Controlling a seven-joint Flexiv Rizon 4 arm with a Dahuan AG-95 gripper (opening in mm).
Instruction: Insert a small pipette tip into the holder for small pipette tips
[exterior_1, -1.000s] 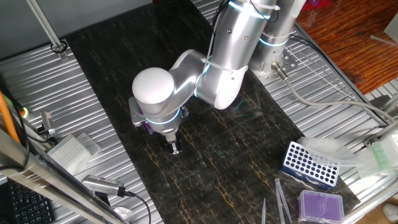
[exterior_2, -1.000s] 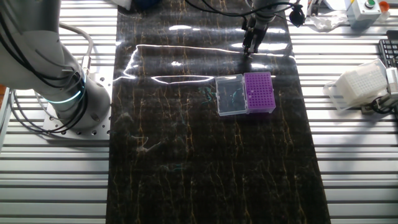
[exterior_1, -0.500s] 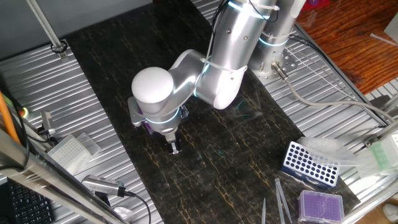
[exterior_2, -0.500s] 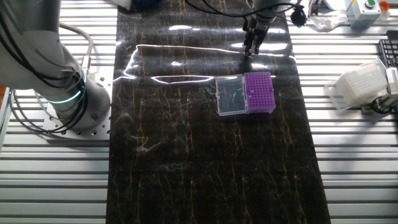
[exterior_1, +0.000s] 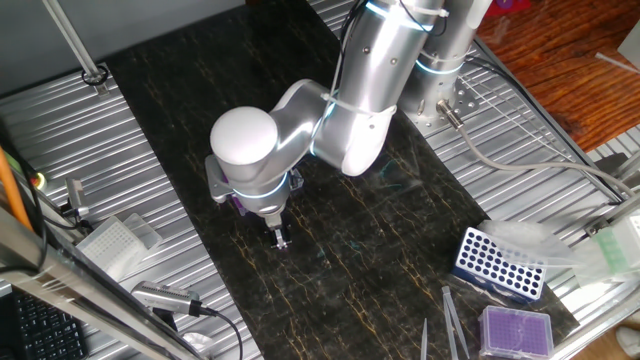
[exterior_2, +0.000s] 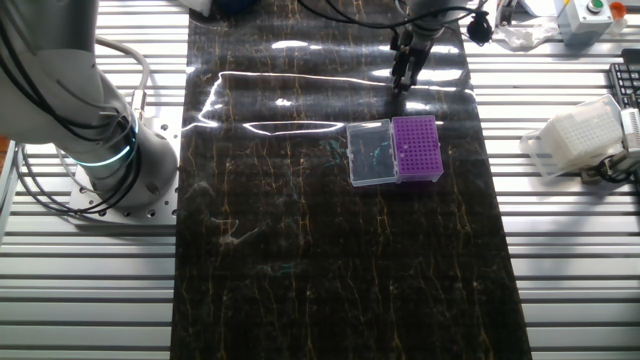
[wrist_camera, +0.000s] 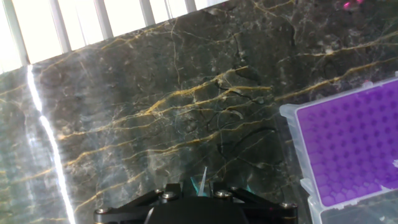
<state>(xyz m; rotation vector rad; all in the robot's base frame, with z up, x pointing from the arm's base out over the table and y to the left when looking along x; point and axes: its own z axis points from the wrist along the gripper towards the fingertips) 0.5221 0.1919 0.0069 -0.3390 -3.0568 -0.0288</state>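
Observation:
The holder, a deep-purple tip box (exterior_2: 417, 147) with a clear lid flap (exterior_2: 369, 155) open to its left, lies on the dark marble mat. In the hand view its gridded top (wrist_camera: 354, 149) fills the right edge. My gripper (exterior_2: 402, 76) hangs over the mat beyond the box, apart from it. In the hand view the gripper (wrist_camera: 202, 188) is shut on the small pipette tip (wrist_camera: 203, 177), a thin clear cone sticking out between the jaws over bare mat left of the box. In one fixed view the gripper (exterior_1: 281, 238) points down and the arm hides most of the box.
A blue rack with white holes (exterior_1: 497, 262), a paler purple box (exterior_1: 516, 330) and long grey pointed sticks (exterior_1: 452, 320) lie at the mat's near right corner. White tip boxes (exterior_2: 580, 135) sit on the metal slats. The arm's base (exterior_2: 95, 150) stands left of the mat.

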